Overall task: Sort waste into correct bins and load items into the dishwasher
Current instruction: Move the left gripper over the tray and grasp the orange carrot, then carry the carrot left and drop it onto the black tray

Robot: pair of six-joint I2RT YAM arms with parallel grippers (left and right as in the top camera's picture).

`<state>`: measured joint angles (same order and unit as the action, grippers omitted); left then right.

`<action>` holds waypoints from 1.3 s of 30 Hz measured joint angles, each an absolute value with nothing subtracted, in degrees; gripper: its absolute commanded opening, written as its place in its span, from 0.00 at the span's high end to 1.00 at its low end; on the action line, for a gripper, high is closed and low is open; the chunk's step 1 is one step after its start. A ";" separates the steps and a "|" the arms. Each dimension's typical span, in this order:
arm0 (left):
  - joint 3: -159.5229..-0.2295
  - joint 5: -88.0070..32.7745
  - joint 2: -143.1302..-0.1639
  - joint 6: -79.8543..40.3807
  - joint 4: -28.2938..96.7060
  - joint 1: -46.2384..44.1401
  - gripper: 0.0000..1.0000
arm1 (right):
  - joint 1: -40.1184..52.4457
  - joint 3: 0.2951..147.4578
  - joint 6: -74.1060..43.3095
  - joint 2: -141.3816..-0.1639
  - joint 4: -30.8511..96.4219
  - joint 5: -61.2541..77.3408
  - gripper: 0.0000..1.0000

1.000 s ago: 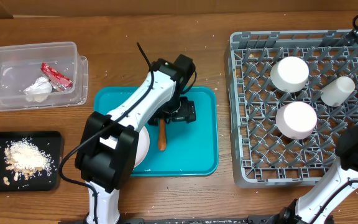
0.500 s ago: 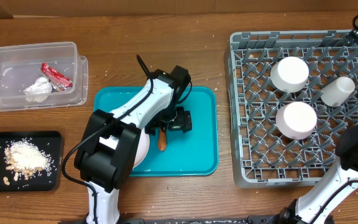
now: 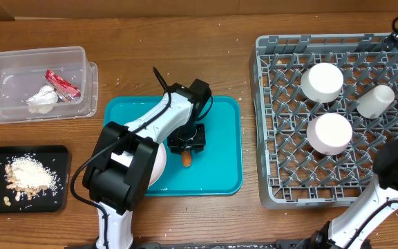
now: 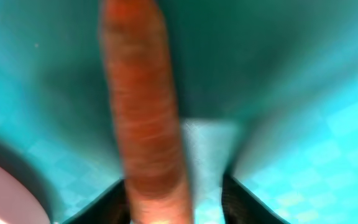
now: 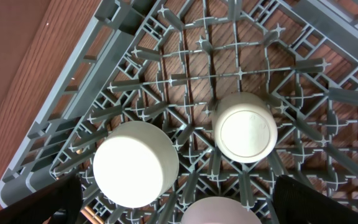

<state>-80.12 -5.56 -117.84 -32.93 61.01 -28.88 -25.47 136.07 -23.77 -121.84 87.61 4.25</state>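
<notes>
Left pincer [image 3: 186, 143] hangs low over the teal tray [image 3: 220, 169], fingers apart either side of the orange carrot [image 4: 145, 124] but not clamped as far as we can see; the carrot lies on that tray, beside the white plate [image 3: 157, 164]

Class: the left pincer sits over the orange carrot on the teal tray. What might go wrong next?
The long orange carrot sits nearer one finger of the left pincer, so closing may roll it aside. The round white plate lies beside it on the teal plastic tray; the pincer may knock it.
</notes>
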 measured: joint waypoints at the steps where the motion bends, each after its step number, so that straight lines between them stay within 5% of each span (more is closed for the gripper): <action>1: -80.12 -5.56 -117.84 -32.88 61.01 -28.88 0.76 | -25.45 136.07 -23.77 -121.84 87.61 4.23 0.00; 4: -80.18 -5.61 -117.75 -32.73 61.25 -28.88 0.91 | -25.47 136.07 -23.79 -121.84 87.57 4.25 0.00; 19: -103.22 -1.74 -117.78 -32.58 84.58 -22.55 0.96 | -25.47 136.07 -23.75 -121.84 87.61 4.25 0.00; 39: -115.18 3.53 -117.78 -40.42 91.05 25.76 0.92 | -25.47 136.07 -23.79 -121.84 87.55 4.25 0.00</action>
